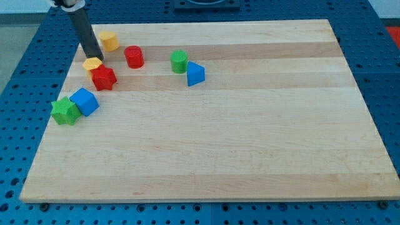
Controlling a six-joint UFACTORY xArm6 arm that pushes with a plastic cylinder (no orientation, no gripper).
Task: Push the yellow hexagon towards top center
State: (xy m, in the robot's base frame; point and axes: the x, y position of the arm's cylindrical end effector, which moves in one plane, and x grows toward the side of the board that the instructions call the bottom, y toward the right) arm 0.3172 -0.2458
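Note:
Two yellow blocks lie near the board's top left. One yellow block [109, 40], with a rounded outline, sits close to the top edge. A second yellow block [92, 64] lies below it, pressed against a red star [103, 78]; it has a hexagon-like outline. My tip [99, 59] is at the upper right edge of this lower yellow block, between the two yellow blocks. The dark rod rises from there toward the view's top left.
A red cylinder [134, 57], a green cylinder [179, 61] and a blue triangle [195, 74] lie to the right of my tip. A blue cube [84, 101] and a green star [65, 110] sit near the wooden board's left edge [47, 134].

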